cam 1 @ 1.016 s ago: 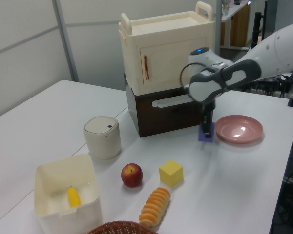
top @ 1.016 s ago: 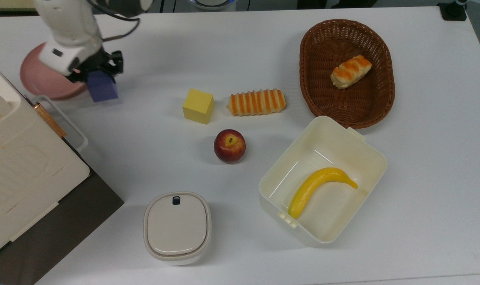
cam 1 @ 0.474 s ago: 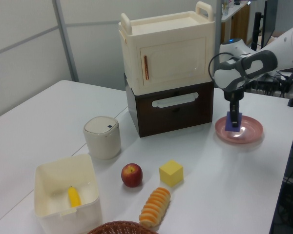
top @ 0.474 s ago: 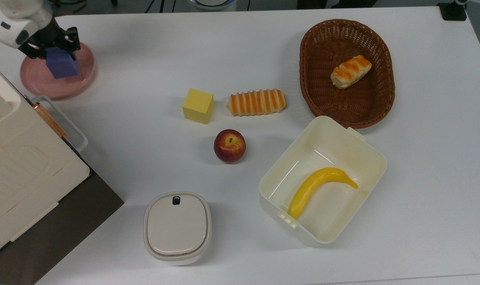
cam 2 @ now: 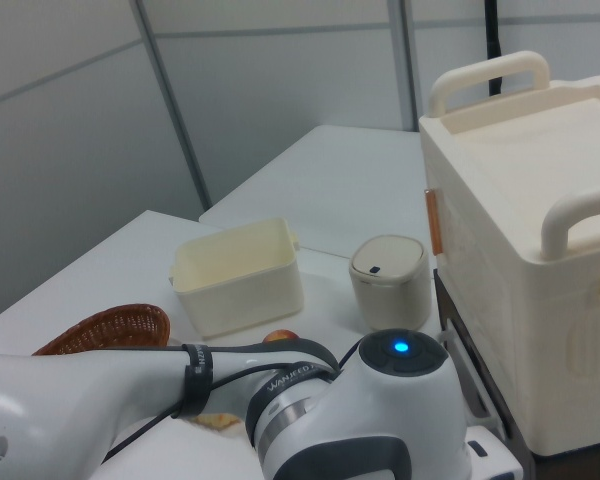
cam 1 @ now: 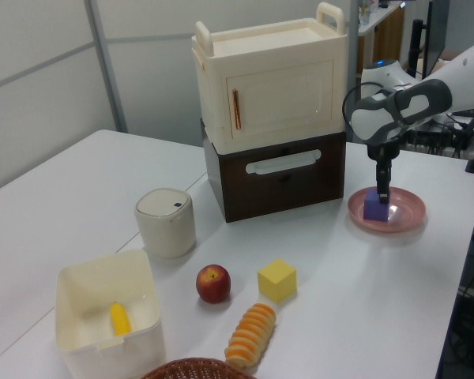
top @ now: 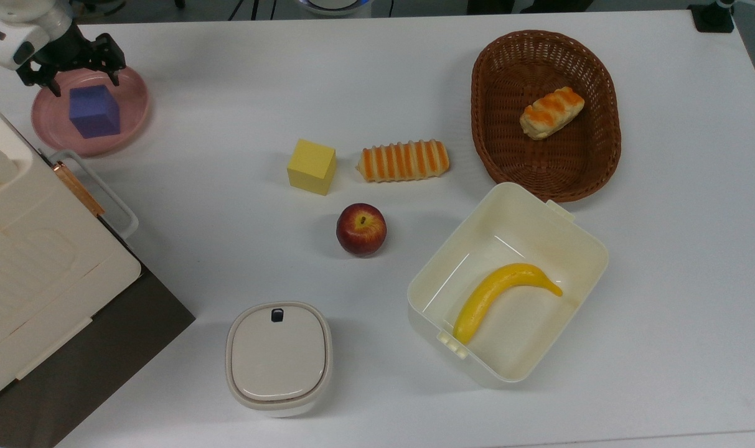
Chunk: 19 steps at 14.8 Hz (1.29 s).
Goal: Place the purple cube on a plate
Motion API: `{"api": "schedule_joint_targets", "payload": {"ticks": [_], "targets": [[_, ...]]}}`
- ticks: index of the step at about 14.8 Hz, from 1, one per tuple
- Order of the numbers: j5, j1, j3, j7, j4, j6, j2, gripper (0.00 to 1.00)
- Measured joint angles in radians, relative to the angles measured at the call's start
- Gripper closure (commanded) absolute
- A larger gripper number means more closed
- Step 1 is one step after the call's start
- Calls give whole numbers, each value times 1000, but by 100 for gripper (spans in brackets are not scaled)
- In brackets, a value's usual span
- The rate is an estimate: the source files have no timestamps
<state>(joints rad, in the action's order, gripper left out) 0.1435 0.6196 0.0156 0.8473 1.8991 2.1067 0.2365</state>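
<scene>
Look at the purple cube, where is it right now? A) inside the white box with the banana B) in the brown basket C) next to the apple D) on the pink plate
D: the purple cube sits on the pink plate, with the open pincer just above it and no longer gripping it.

cabinet [top: 41, 249] crowds plate [top: 131, 118]; bare table [top: 228, 81] on top view's right.

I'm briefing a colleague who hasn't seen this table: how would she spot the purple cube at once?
In the top view, look to the top-left corner of the white table, just beyond the cream cabinet. A round pink plate lies there, and the purple cube sits on it beneath the open gripper. The yellow cube is the same shape but stands on bare table mid-scene.
</scene>
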Motion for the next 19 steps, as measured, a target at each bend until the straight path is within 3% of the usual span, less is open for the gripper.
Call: {"api": "schedule_joint_targets", "payload": {"ticks": [5,9,13,16,19], "targets": [[-3,-42,-28,-105,-44,0,-1,0],[-3,-197,-40,-383,-62,-7,-17,0],[-3,-372,-43,-683,-130,-153,-50,0],[-3,-470,-44,-794,-231,-307,-69,0],[-10,-523,-44,-850,-294,-361,-98,0]]}}
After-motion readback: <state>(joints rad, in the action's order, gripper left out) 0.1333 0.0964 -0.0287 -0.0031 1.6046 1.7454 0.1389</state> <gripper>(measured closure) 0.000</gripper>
